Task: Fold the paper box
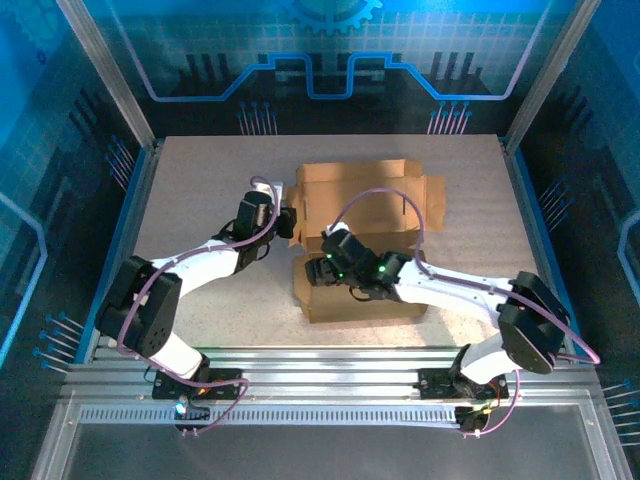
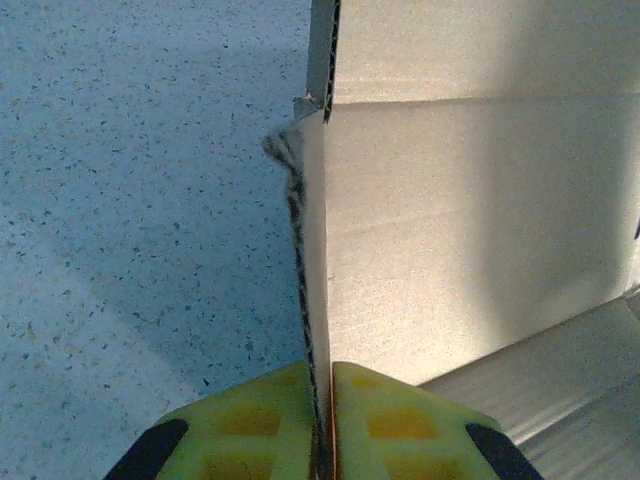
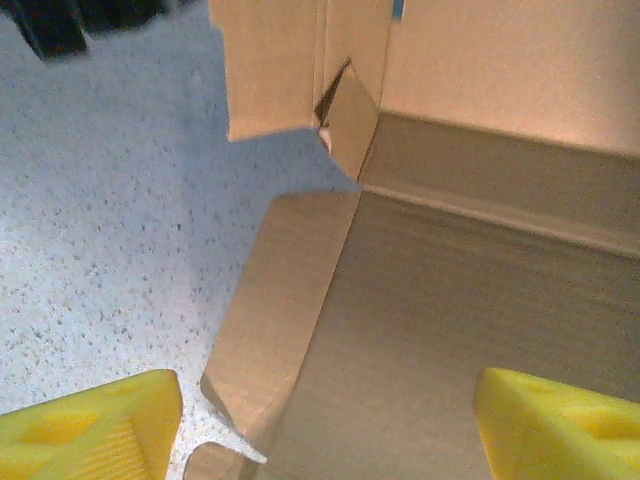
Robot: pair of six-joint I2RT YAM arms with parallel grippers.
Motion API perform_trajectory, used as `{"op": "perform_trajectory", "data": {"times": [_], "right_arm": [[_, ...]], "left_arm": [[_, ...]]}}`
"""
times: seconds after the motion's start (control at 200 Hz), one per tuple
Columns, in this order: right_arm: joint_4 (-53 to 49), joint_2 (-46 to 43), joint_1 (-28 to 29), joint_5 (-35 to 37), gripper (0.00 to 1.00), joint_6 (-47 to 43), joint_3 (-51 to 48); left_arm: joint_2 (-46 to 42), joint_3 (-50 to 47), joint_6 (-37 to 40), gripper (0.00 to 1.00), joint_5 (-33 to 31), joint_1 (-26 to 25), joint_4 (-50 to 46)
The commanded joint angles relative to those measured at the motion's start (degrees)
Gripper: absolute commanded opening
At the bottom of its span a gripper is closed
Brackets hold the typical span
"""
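There is one paper box (image 1: 352, 192), plain brown cardboard, partly raised and lying a little toward 3 o'clock of the middle of the one speckled table (image 1: 200, 200). Its far panels reach toward 12 o'clock and a flat near panel reaches toward 6 o'clock. Two arms work on it, one from 8 o'clock and one from 4 o'clock, each carrying one gripper. The left gripper (image 1: 288, 222) meets the box at its 9 o'clock side. In the left wrist view, the left gripper (image 2: 322, 425) has its two yellow fingers (image 2: 400, 420) pressed together on the thin corrugated edge of an upright wall of the box (image 2: 460, 250), with bare table (image 2: 120, 200) at 9 o'clock of that wall. The right gripper (image 1: 318, 270) sits at the box's 7 o'clock corner. In the right wrist view, the right gripper (image 3: 330, 430) has its two yellow fingers (image 3: 90, 425) spread wide apart with nothing between them, hovering over the box (image 3: 460, 330). There, one side flap (image 3: 280, 300) lies low toward 9 o'clock, and a corner tab is folded in at 12 o'clock. From above, the right forearm crosses the near panel and hides part of it. One purple cable (image 1: 380, 192) arcs over the box's middle.
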Motion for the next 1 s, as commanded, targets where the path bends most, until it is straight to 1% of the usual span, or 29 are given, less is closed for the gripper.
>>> {"op": "perform_trajectory", "data": {"times": [0.0,0.095,0.155,0.295,0.415,0.53,0.605,0.791,0.996], "right_arm": [[3.21,-1.28,-1.47,-1.98,0.68,-3.17,-3.82],[0.40,-1.51,-2.18,-3.21,0.54,-1.09,-6.17],[0.10,-1.55,-2.13,-3.04,0.46,0.41,-8.35],[3.42,-0.94,-2.70,-5.26,0.35,3.56,-13.31],[3.90,-0.73,-2.26,-5.88,0.30,6.34,-15.58],[6.35,-0.50,-2.01,-5.83,0.23,8.63,-18.30],[8.11,0.39,-1.86,-6.33,0.20,9.81,-19.27],[10.02,4.19,-1.18,-5.87,0.12,11.40,-18.48],[10.96,6.16,-0.21,-4.94,0.07,12.96,-17.37]], "left_arm": [[2.89,1.51,2.72,0.12,0.74,-0.40,3.31],[2.97,1.81,2.39,0.13,1.86,-0.37,2.62],[2.66,1.92,2.62,0.14,1.46,-0.47,2.22],[3.25,1.85,2.64,0.15,1.25,-0.53,2.68],[3.78,1.77,1.93,0.15,1.55,-0.59,2.71],[3.52,0.97,1.60,0.16,1.25,-1.08,3.44],[3.53,0.62,1.48,0.16,1.31,-1.50,3.43],[3.19,-0.32,0.84,0.16,1.14,-2.91,3.45],[2.07,-2.12,3.07,0.16,-0.61,-3.27,1.82]]}}
